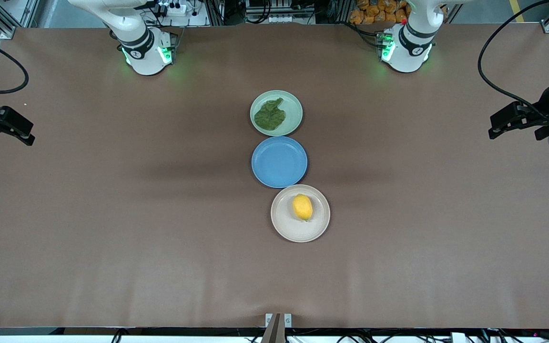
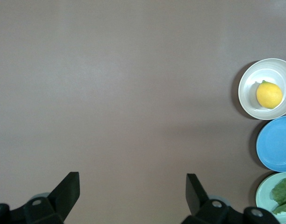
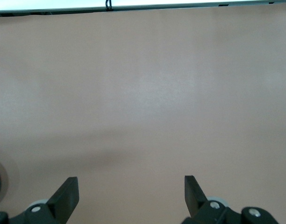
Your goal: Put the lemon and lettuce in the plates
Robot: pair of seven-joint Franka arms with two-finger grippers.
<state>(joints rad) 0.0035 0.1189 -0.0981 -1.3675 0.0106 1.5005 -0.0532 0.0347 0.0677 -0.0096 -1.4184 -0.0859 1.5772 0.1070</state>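
We see three round, shallow, smooth-rimmed plates in a line down the middle of the brown worktop, each just beside the next. The mint green plate [image 1: 293,103], closest to the edge where the arms are mounted, holds the crinkled dark green lettuce [image 1: 269,115]. The blue plate [image 1: 279,162] sits in the middle. The beige plate [image 1: 286,223], closest to the front-camera edge, carries the oval yellow lemon [image 1: 302,207].

We find the left gripper [image 2: 132,188] hanging over bare worktop at the left arm's end, its black fingers spread wide with nothing between them. The right gripper [image 3: 131,190] waits over the right arm's end, its fingers equally wide apart and holding nothing. Both are well apart from the plates.
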